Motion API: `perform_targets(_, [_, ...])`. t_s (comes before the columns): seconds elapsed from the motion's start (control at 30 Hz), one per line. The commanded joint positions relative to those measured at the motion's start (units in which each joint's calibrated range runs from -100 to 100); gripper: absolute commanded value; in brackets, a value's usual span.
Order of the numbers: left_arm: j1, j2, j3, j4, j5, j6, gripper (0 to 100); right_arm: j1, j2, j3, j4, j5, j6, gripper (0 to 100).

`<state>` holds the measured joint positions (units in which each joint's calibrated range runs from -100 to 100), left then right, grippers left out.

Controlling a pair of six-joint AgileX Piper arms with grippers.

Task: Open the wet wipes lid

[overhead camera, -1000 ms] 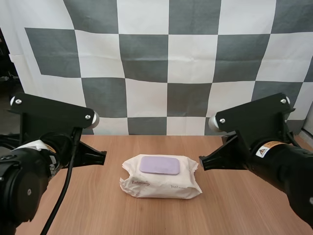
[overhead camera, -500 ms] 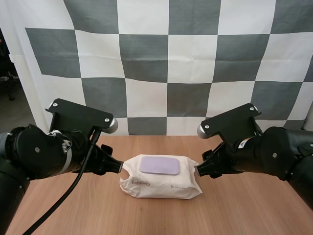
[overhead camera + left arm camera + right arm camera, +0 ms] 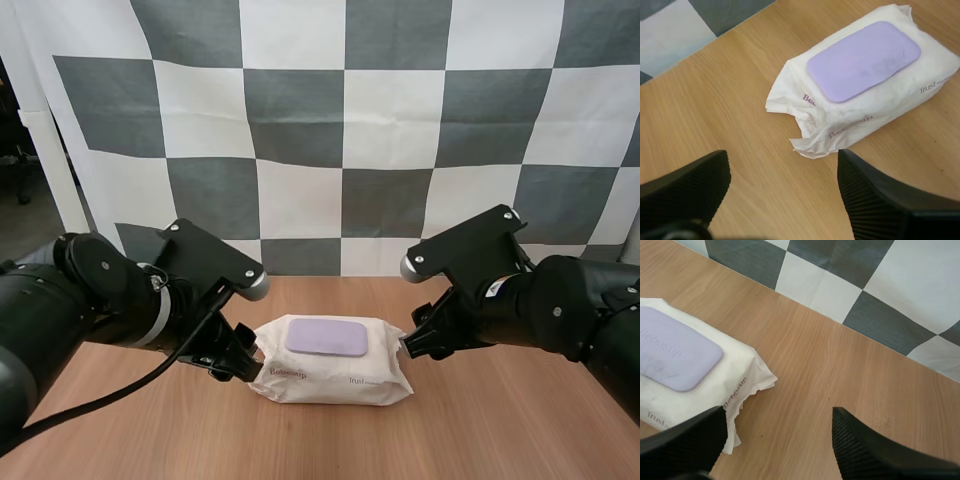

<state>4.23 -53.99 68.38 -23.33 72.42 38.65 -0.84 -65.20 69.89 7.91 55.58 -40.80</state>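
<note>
A white wet wipes pack (image 3: 330, 375) lies flat in the middle of the wooden table, its lavender lid (image 3: 327, 337) closed on top. My left gripper (image 3: 236, 360) hovers at the pack's left end, well above the table. In the left wrist view its fingers (image 3: 685, 192) stand wide apart, open, with the pack (image 3: 840, 120) and lid (image 3: 862, 60) just beyond them. My right gripper (image 3: 414, 342) hovers at the pack's right end. Its fingers (image 3: 875, 450) are also spread open, with the pack's corner (image 3: 742, 377) and lid (image 3: 675, 350) beside one finger.
The wooden table (image 3: 500, 430) has bare surface in front of the pack and out to both sides. Its far edge meets the backdrop close behind the pack.
Both grippers have gone from shut to open. Both arms have moved inward and down toward the pack's ends, the left one more. The pack has not moved.
</note>
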Motion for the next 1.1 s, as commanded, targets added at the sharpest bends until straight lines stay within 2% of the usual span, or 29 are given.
perform_targets(0.0, [0.02,0.0,1.1,-1.5,-0.2,8.6,100,0.0,0.0,0.0,0.0,-0.1,0.0,100])
perform_targets(0.3, [0.02,0.0,12.0,-13.3,-10.9,24.0,100,0.0,0.0,0.0,0.4,-0.8,-0.2,100])
perform_targets(0.47, [0.02,1.0,16.1,-18.3,-20.8,28.3,100,0.0,0.0,0.0,0.4,-0.8,-0.2,100])
perform_targets(0.73, [0.02,14.1,16.2,-25.6,-25.4,30.9,100,0.0,0.0,0.0,0.4,-0.8,-0.3,100])
perform_targets(0.87, [0.02,21.1,16.2,-31.0,-25.4,36.0,100,0.0,0.0,0.0,0.4,-0.8,-1.1,100])
perform_targets(0.93, [0.67,22.7,16.2,-35.0,-24.4,40.4,100,0.0,0.0,0.0,0.4,-0.8,-1.1,100])
perform_targets(0.97, [1.46,23.2,16.2,-37.7,-23.3,43.2,100,0.0,0.0,0.0,0.4,-0.8,-1.1,100])
perform_targets(1.07, [5.37,24.5,16.2,-43.4,-15.5,51.2,100,0.0,0.0,0.0,0.4,-0.7,-1.0,100])
